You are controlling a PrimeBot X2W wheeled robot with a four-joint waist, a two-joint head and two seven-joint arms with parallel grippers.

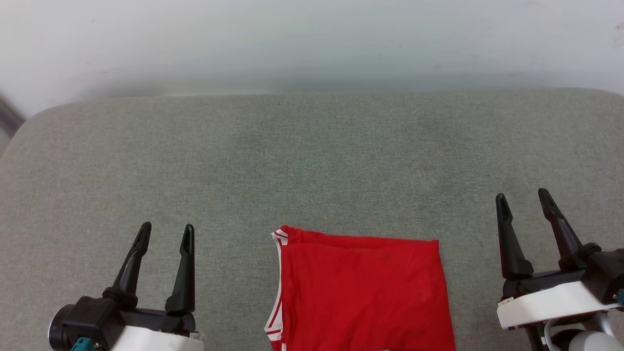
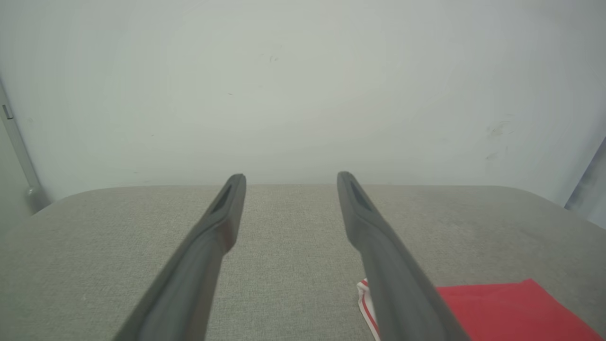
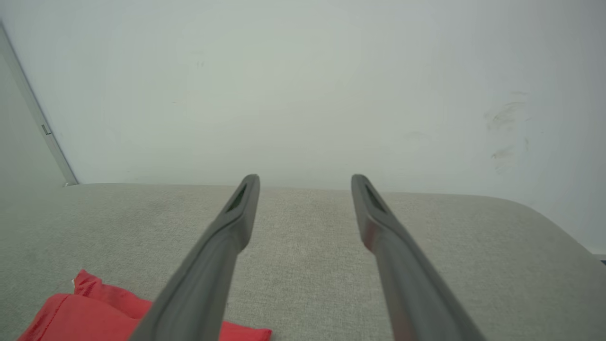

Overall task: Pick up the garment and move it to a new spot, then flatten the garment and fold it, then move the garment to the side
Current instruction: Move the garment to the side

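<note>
Where the head view looks down on the grey fabric-covered counter [image 1: 312, 156], the garment [image 1: 363, 292] lies folded into a neat red rectangle at the near edge, a little to the right of the middle, its lower part cut off by the bottom of the picture. Plain red cloth faces up, and a narrow band of red-and-white striped trim [image 1: 278, 297] runs down its left edge; a second layer of red peeks out along the far edge of the fold. The left pincer [image 1: 167, 226] hangs over bare fabric to the left of the garment, well apart from it, its two dark fingers spread with nothing between them. The right pincer [image 1: 522, 194] hangs to the right of the garment, also clear of it, fingers likewise spread and empty, its tips reaching a little farther up the counter than the left one's. In the left wrist view the left pincer [image 2: 290, 176] points across the counter toward a pale wall [image 2: 303, 85], with a corner of the garment [image 2: 511, 308] at the lower right, partly behind one finger. In the right wrist view the right pincer [image 3: 306, 177] points the same way, and the garment [image 3: 71, 312] lies at the lower left, its red fold passing behind one finger.
</note>
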